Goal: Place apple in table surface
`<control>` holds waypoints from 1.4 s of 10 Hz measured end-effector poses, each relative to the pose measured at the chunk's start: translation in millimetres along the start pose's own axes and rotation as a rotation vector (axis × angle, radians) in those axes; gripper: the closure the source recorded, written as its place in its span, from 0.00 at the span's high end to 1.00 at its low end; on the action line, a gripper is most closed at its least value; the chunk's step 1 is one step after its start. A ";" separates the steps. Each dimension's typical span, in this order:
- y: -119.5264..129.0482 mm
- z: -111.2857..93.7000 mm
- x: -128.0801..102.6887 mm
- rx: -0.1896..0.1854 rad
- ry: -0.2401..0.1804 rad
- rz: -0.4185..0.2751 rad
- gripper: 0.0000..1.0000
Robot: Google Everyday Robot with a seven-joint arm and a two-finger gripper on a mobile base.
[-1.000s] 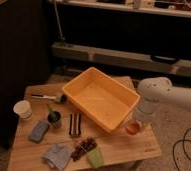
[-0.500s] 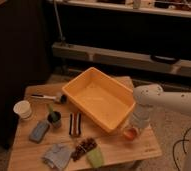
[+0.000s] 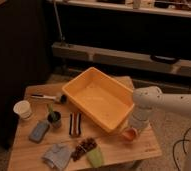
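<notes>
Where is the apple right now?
In the camera view, the apple is low over the table near its right edge, at the claw, just right of the orange bin.

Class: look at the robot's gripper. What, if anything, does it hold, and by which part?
The gripper sits low over the apple at the table surface beside the orange bin; whether it grips the apple cannot be told.

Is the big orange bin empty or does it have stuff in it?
Empty: the orange bin shows only its bare floor. The apple is outside it, on the table surface, under the hand.
</notes>
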 end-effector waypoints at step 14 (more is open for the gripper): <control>2.6 3.6 -1.4 0.002 0.008 0.001 0.62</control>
